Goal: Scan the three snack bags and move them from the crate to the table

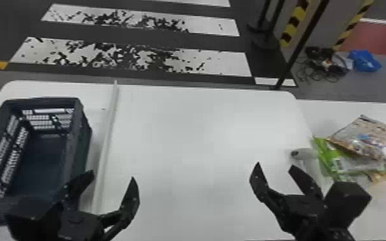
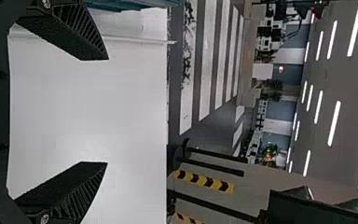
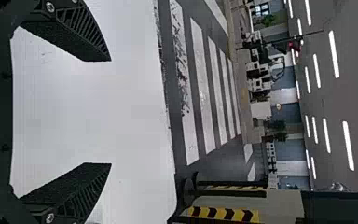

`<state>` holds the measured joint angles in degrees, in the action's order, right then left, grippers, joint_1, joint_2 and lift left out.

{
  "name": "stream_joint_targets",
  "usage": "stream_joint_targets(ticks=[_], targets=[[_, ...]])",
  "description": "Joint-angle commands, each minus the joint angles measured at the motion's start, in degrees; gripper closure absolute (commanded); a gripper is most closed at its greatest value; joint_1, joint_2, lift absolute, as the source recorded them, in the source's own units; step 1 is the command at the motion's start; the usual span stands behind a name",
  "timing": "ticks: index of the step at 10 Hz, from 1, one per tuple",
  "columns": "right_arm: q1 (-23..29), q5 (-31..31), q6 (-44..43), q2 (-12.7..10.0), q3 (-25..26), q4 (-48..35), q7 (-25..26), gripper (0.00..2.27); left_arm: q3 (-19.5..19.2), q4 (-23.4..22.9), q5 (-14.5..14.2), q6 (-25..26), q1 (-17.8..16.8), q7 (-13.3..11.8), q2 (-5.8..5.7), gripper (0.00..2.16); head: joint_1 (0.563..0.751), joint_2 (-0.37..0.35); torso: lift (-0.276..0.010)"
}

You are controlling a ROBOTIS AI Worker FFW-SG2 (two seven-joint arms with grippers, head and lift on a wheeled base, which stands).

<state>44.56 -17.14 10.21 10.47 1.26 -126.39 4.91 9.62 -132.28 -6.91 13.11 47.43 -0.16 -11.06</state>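
the bags (image 1: 370, 133) lie heaped on the right counter (image 1: 330, 112) beside the scanner (image 1: 306, 153), probably scanned, since the crate (image 1: 82, 136) looks empty; left tool (image 1: 112, 175) and right tool (image 1: 275, 165) gape wide, holding nothing.

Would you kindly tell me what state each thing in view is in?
Crate: upright, open-topped, nothing seen inside
Snack bags: piled, overlapping
Scanner: beside the bags; on or off, cannot tell
Left pincer: open, empty
Right pincer: open, empty
Blue bundle: crumpled
Cables: tangled
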Motion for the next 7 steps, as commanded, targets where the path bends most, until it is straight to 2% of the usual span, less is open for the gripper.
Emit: stream_joint_targets(ticks=[1,3,4,6,7], targets=[[4.22,-0.09,0.65,0.34,2.26,-3.07,-0.08,0.09,-0.65,-0.96,-0.57,0.03,2.32,-0.89,-0.28,0.11,0.695,-0.196,-0.062],[6.06,-0.35,1.0,1.04,3.67,-4.65,-0.34,0.09,-1.18,-1.75,-0.65,-0.14,3.11,-1.6,-0.01,0.11,0.695,-0.233,-0.062],[6.5,-0.44,0.65,1.57,3.67,-5.09,-0.34,0.09,-0.74,-1.75,0.14,-0.5,3.11,-1.51,0.43,0.11,0.695,-0.242,-0.062],[7.38,-1.58,-0.58,1.65,3.67,-5.45,-0.34,0.09,0.75,-1.75,2.6,-2.43,2.67,-0.19,0.6,0.11,0.695,-0.25,-0.062],[8.0,-1.58,-1.81,1.65,3.84,-6.32,-0.34,0.09,0.66,-1.75,2.69,-3.84,2.5,-0.19,0.6,0.1,0.695,-0.252,-0.062]])
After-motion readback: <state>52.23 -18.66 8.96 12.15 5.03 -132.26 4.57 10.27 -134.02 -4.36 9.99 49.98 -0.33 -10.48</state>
